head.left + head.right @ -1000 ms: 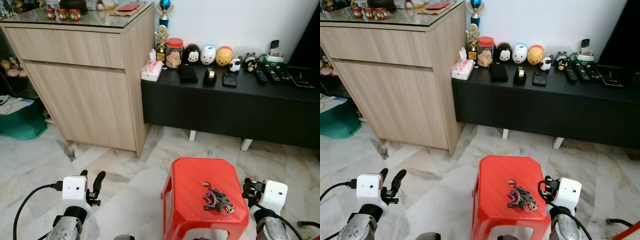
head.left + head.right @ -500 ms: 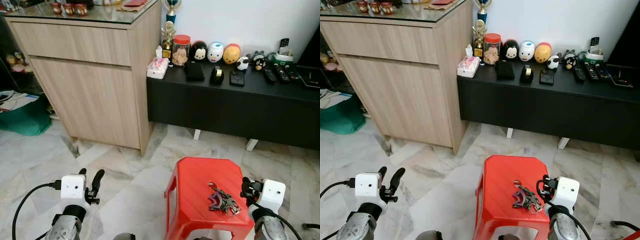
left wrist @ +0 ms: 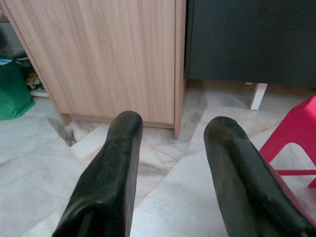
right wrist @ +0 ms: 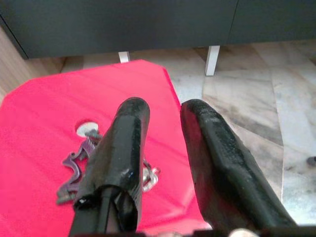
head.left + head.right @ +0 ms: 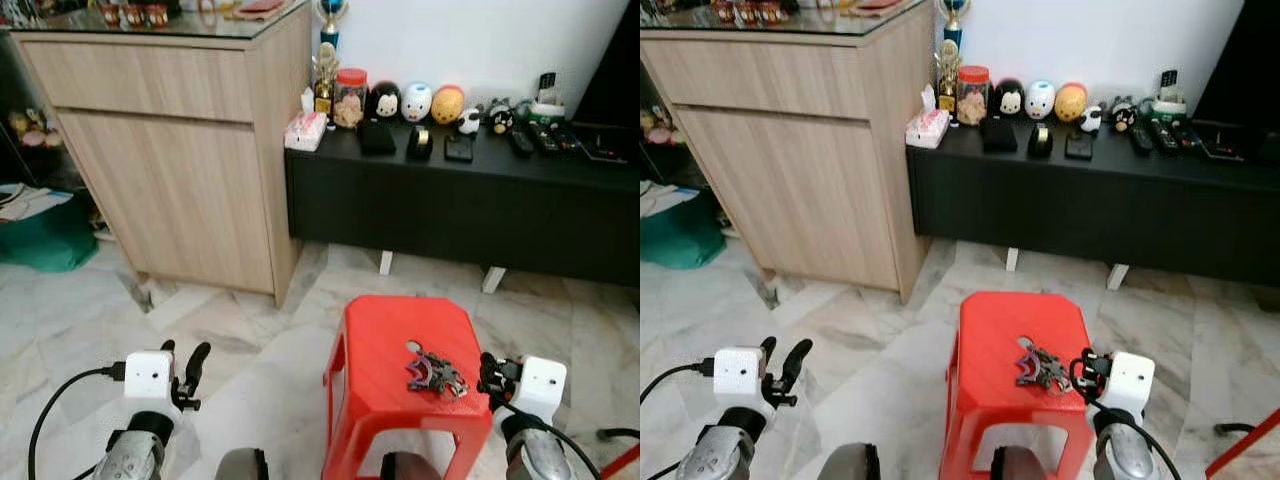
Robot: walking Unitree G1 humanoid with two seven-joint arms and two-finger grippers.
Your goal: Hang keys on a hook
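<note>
Standing on a grey-veined marble floor (image 5: 250,350), a tall light-wood cabinet (image 5: 180,170) fills the left side of the room, with a long, low black TV bench (image 5: 460,205) beside it against a white wall. Compared with the frame a second ago, the camera has shifted, so the bench and its row of small figurines (image 5: 420,100) sit slightly higher and farther off, while the things themselves have not moved. Closer in, a red plastic stool (image 5: 405,385) stands in front of the robot. On its seat, toward the right edge, lies the bunch of keys (image 5: 433,372), flat and untouched. The right gripper (image 4: 163,133) hovers just beside the keys at the stool's right edge, its fingers a little apart and gripping nothing. The left gripper (image 3: 170,148) is held low over bare floor, well apart from the stool, fingers spread and empty.
</note>
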